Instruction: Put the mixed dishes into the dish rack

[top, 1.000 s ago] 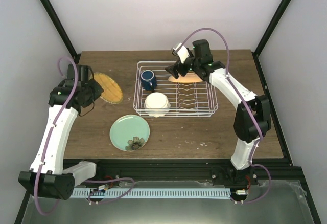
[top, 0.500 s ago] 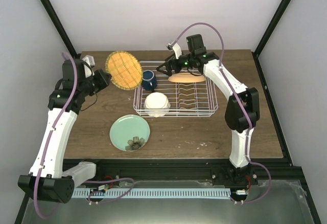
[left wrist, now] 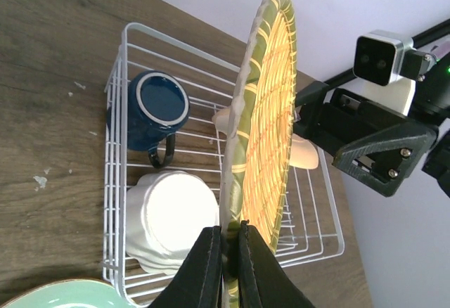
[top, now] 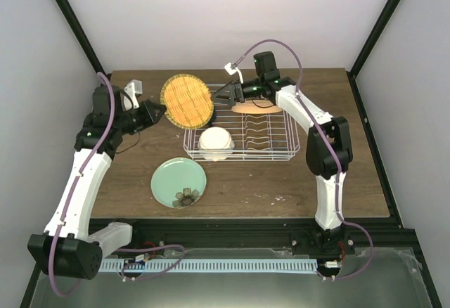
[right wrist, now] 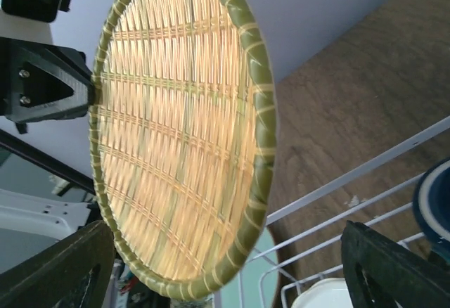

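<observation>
My left gripper (left wrist: pixel 228 234) is shut on the rim of the round orange-yellow woven plate (left wrist: pixel 267 118) and holds it on edge above the left end of the white wire dish rack (top: pixel 292 150). The plate also shows in the top view (top: pixel 187 102) and fills the right wrist view (right wrist: pixel 176 132). My right gripper (top: pixel 223 95) is open and empty, just right of the plate and facing it. The dark blue mug (left wrist: pixel 151 107) and the white scalloped dish (top: pixel 216 141) sit in the rack. The mint-green plate (top: pixel 179 181) lies on the table in front of the rack.
A pale peach dish (top: pixel 256 108) lies at the back of the rack. The rack's upright tines (top: pixel 256 132) stand in its right half. The enclosure walls close in the table's back and sides.
My left gripper lifted the woven plate off the table at the left and carried it right, up over the rack's left end. My right gripper swung left toward the plate.
</observation>
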You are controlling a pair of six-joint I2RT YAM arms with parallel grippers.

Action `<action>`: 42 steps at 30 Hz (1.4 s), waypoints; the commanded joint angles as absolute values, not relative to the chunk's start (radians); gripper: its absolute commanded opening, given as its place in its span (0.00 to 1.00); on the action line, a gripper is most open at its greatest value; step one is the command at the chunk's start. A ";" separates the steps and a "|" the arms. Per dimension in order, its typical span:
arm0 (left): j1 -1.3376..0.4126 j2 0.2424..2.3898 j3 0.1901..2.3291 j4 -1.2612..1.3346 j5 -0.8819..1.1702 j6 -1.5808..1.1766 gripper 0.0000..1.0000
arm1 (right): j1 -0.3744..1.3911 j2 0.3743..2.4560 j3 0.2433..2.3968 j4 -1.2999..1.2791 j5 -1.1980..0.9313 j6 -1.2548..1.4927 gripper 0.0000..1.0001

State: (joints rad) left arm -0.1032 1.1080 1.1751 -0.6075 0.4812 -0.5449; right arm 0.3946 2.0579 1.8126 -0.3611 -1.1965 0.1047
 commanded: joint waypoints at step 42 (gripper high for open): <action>-0.097 1.217 1.233 -0.739 0.345 -0.391 1.00 | 0.463 1.786 1.787 -0.735 -0.736 -0.473 0.01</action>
State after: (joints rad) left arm -0.1005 1.1858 1.1969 -0.7055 0.3676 -0.4229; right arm 0.4633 1.9366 1.8153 -0.6540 -0.8429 -0.2790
